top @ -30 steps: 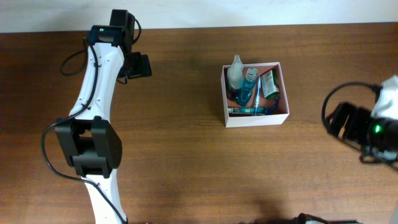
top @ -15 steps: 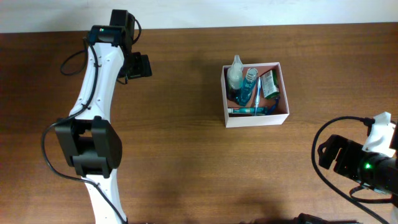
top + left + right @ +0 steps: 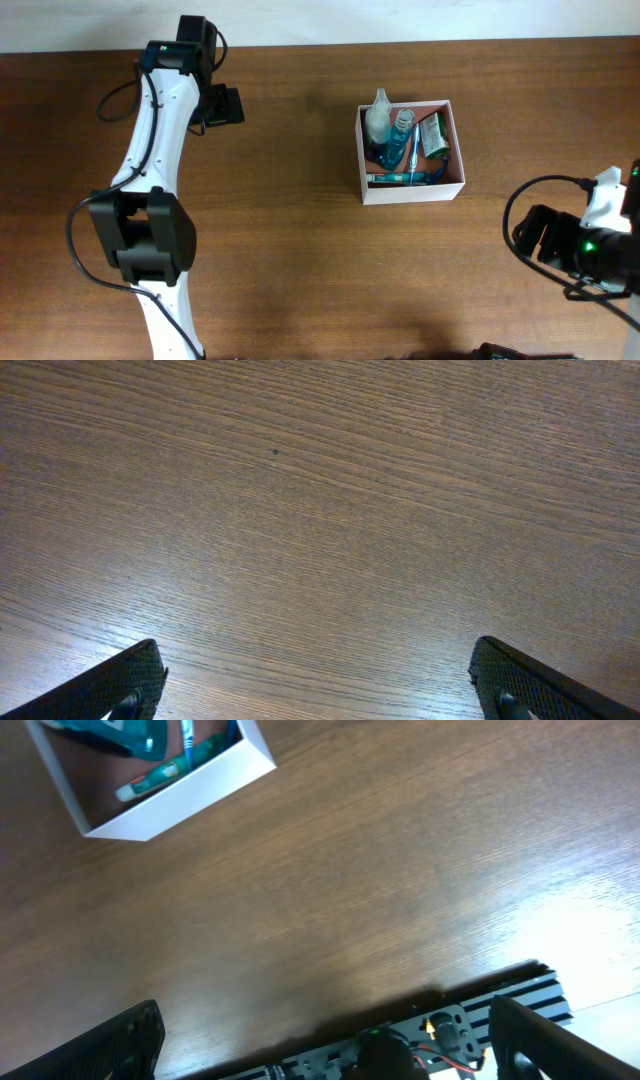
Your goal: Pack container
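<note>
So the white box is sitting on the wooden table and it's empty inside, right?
Not empty. The container does sit on the wooden table, but it holds toiletries, such as a clear bottle. The overhead view shows it.

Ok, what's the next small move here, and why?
Probably just park the right gripper at rest: the toiletries lie inside the container, no loose item shows on the table, and both it and the left gripper are open, holding nothing.
</note>
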{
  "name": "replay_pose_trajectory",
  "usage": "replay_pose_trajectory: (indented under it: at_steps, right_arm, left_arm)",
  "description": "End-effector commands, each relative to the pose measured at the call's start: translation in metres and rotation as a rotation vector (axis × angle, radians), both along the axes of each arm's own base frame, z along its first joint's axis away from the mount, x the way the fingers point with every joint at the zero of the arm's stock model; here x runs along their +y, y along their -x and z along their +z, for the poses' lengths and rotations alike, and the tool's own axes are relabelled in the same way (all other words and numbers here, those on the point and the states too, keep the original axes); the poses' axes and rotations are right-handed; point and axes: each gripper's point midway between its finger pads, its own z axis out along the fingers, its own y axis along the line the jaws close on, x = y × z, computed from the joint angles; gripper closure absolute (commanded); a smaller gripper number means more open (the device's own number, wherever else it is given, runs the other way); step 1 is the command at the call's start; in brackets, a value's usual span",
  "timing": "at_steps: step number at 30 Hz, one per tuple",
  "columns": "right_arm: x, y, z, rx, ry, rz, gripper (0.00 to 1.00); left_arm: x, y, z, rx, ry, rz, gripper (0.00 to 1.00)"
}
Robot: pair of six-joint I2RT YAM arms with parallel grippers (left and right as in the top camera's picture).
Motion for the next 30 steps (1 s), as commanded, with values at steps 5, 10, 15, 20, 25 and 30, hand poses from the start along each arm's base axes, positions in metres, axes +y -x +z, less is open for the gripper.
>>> replay_pose_trajectory:
  at_steps: [5,10,15,20,25,30]
  right_arm:
    - [-0.007,0.006,-0.001,0.013,0.045,-0.004,0.01]
    - [-0.001,0.022,0.019,-0.122,0.092,-0.009,0.01]
    - [0.007,0.045,0.049,-0.341,0.166,-0.017,0.01]
    - [0.016,0.070,0.064,-0.471,0.211,-0.020,0.01]
    - [0.025,0.084,0.079,-0.614,0.238,-0.011,0.01]
    - [0.023,0.083,0.099,-0.774,0.299,-0.010,0.01]
  left_arm:
    - [0.001,0.000,0.004,-0.011,0.003,0.012,0.01]
    - [0.001,0.000,0.004,-0.011,0.003,0.012,0.01]
    - [0.001,0.000,0.004,-0.011,0.003,0.012,0.01]
    - [0.001,0.000,0.004,-0.011,0.003,0.012,0.01]
    - [0.001,0.000,0.004,-0.011,0.003,0.012,0.01]
    - [0.001,0.000,0.004,-0.011,0.003,0.012,0.01]
